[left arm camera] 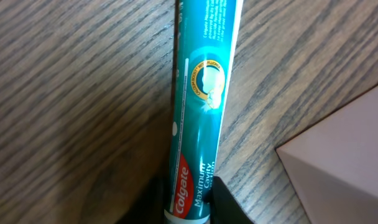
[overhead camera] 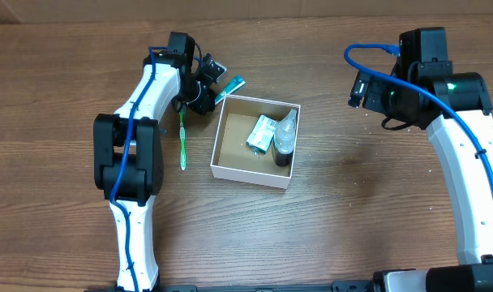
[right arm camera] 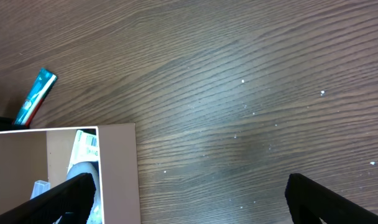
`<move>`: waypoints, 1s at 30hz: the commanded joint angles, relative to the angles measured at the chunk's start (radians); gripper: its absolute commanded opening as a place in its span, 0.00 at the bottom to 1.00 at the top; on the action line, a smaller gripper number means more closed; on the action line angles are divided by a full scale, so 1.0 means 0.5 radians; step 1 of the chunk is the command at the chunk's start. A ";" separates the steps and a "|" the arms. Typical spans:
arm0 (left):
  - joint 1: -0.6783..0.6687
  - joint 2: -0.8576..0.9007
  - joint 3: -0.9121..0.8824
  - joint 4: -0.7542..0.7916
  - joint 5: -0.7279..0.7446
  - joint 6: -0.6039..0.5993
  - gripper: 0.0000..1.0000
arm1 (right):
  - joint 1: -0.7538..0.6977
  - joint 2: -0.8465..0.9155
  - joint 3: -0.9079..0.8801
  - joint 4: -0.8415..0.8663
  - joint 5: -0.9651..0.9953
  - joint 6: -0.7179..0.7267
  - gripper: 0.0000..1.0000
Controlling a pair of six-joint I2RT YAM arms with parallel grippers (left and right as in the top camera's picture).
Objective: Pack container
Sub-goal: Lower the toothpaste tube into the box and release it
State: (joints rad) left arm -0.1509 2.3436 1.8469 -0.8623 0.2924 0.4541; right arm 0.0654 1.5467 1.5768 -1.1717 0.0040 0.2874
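The container (overhead camera: pixel 230 172) is a square white box with a brown inside at the table's middle. In it lie a green-white packet (overhead camera: pixel 263 134) and a clear bottle with a dark base (overhead camera: pixel 285 139). My left gripper (overhead camera: pixel 207 88) is just beyond the box's far left corner and is shut on a teal Colgate toothpaste tube (overhead camera: pixel 230 88). In the left wrist view the tube (left arm camera: pixel 198 106) runs between the fingers (left arm camera: pixel 189 205), with the box corner (left arm camera: pixel 344 162) to the right. My right gripper (right arm camera: pixel 189 193) is open and empty above bare table right of the box (right arm camera: pixel 117 168).
A green toothbrush (overhead camera: pixel 182 139) lies on the table left of the box, beside the left arm. The right arm's base stands at the right side of the table.
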 commanded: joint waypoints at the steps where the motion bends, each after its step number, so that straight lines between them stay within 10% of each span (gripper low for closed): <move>1: -0.007 0.022 0.011 -0.034 -0.021 -0.246 0.07 | -0.005 -0.003 0.012 0.006 0.004 0.010 1.00; 18: -0.163 -1.193 0.020 -0.492 -0.022 -0.734 0.04 | -0.005 -0.003 0.012 0.006 0.004 0.010 1.00; 30: -0.549 -1.228 -0.635 -0.584 -0.201 -1.076 0.04 | -0.005 -0.003 0.012 0.006 0.004 0.011 1.00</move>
State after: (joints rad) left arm -0.4076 1.7241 1.6238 -1.1774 0.2173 -0.0132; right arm 0.0654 1.5467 1.5768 -1.1717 0.0036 0.2878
